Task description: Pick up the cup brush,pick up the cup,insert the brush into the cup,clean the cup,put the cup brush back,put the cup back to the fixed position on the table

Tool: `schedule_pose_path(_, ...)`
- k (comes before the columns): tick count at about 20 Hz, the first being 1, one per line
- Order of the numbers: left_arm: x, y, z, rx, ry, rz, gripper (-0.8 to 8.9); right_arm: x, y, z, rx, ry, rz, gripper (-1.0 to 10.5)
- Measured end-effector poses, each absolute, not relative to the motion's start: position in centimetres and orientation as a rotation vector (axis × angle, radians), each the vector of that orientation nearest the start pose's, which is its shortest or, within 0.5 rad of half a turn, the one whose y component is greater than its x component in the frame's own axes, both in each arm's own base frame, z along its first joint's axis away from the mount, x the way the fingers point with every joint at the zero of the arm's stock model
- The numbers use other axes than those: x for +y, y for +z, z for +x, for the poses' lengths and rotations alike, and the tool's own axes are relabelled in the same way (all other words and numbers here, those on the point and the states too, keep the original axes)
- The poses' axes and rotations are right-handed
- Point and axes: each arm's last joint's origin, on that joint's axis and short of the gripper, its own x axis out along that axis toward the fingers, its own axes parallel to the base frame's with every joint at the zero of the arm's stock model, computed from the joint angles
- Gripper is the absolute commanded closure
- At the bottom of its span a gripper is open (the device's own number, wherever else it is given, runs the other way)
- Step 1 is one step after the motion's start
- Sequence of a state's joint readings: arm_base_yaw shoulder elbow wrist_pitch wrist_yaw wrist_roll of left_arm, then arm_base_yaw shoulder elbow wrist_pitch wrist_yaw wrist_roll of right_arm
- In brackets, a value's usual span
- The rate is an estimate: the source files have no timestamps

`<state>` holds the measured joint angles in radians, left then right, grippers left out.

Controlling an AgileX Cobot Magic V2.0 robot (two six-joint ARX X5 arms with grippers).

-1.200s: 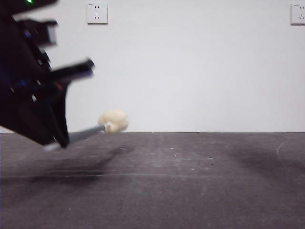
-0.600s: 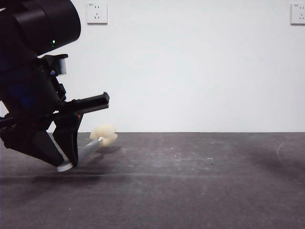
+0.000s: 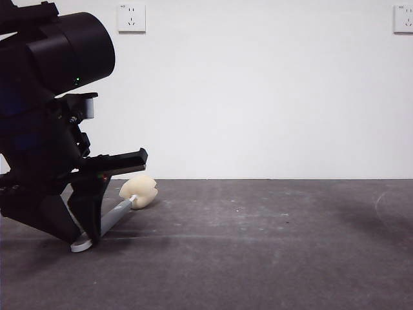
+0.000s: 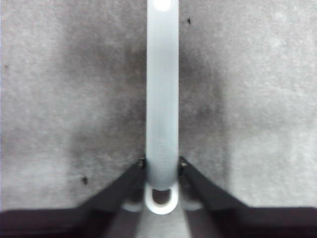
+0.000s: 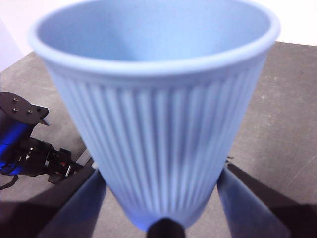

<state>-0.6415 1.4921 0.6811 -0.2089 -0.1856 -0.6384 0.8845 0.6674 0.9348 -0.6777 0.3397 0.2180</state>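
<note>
My left gripper [image 3: 87,234] is low at the left of the table [image 3: 258,245], shut on the grey handle of the cup brush [image 3: 116,213] just above its white looped end. That loop rests on the table while the cream sponge head [image 3: 139,192] lies further back. In the left wrist view the handle [image 4: 162,99] runs straight out from between the closed jaws of the left gripper [image 4: 162,168]. My right gripper [image 5: 161,203] is shut on the ribbed blue cup [image 5: 158,109] near its base, upright above the table. The cup is outside the front view.
Behind the table stands a white wall with a socket [image 3: 131,17] at upper left and another [image 3: 403,18] at upper right. The left arm [image 5: 29,148] shows beyond the cup in the right wrist view.
The left arm has come down and swung in from the left. The brush dropped with it, its looped end now on the table and its sponge head lower.
</note>
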Motion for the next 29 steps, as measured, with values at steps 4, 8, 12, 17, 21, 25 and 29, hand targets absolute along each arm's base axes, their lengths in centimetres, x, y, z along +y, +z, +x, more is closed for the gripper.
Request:
schedule_pose_path(4, -15.6, 15.1, 21.4, 1.034, -0.166, -0.193, 3.36, 8.7, 35.2, 8.4, 0.396, 0.496, -0.028, 9.6)
schedule_pose_path(8, -15.2, 15.7, 20.8, 1.065, -0.187, -0.157, 3.35, 9.1, 35.1, 8.7, 0.396, 0.497, -0.045, 9.6)
schedule_pose_path(12, -14.1, 18.4, 19.3, 1.009, -0.231, -0.145, 3.36, 12.0, 34.8, 11.1, 0.327, 0.522, -0.131, 9.6)
schedule_pose_path(17, -11.7, 23.7, 16.0, 0.849, -0.316, -0.19, 3.37, 14.1, 31.6, 14.1, 0.251, 0.492, -0.183, 9.6)
schedule_pose_path(21, -9.3, 27.3, 12.4, 0.691, -0.419, -0.271, 3.38, 15.1, 25.1, 16.7, 0.333, 0.463, -0.231, 9.6)
schedule_pose_path(25, -7.2, 28.1, 9.5, 0.669, -0.448, -0.282, 3.38, 15.5, 20.7, 19.0, 0.371, 0.43, -0.233, 9.6)
schedule_pose_path(29, -6.3, 28.3, 8.0, 0.672, -0.502, -0.306, 3.38, 16.0, 17.7, 22.1, 0.368, 0.391, -0.209, 9.6)
